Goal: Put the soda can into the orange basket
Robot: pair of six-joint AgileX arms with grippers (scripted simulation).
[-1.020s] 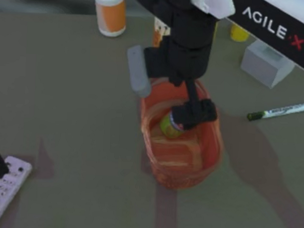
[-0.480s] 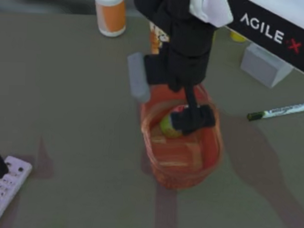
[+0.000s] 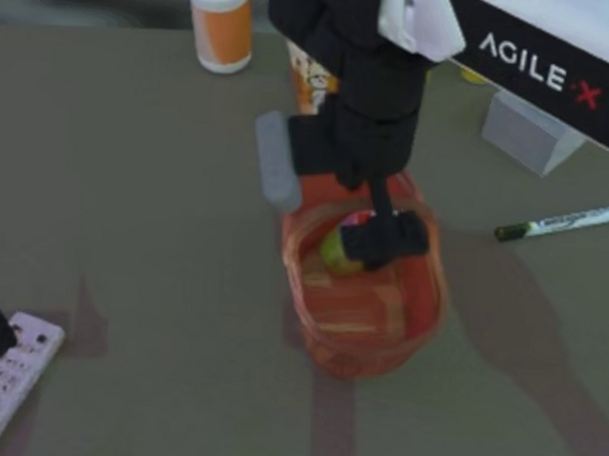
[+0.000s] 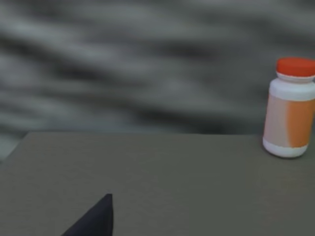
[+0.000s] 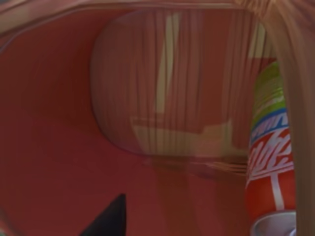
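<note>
Keyboard (image 3: 4, 378), white with small keys, is lying at the near left corner of the table (image 3: 134, 232). The left arm is sitting parked there at the left edge, and only a dark bit of it is showing. I cannot tell if the left gripper is spread or pressed together.

Next comes the orange basket (image 3: 325, 344), sitting near the middle of the table. The right gripper (image 3: 384, 239) is reaching down inside it. The soda can (image 3: 336, 251) is inside the basket too, lying on its side in the far half, with its green end peeking out to the left of the black fingers. The fingers are sitting right against the can, but I cannot tell if they are pinching it or spread apart. In the right wrist view the can (image 5: 268, 162) is showing close up, red and green with a silver end, with the basket wall (image 5: 59, 98) all around it.

A green and white pen (image 3: 557, 223) is lying to the right of the basket, apart from it. Farther back on the right, a grey box (image 3: 528, 134) is standing partly under the arm. At the far edge, an orange and white bottle (image 3: 221, 27) is standing upright, well to the left of the arm.
</note>
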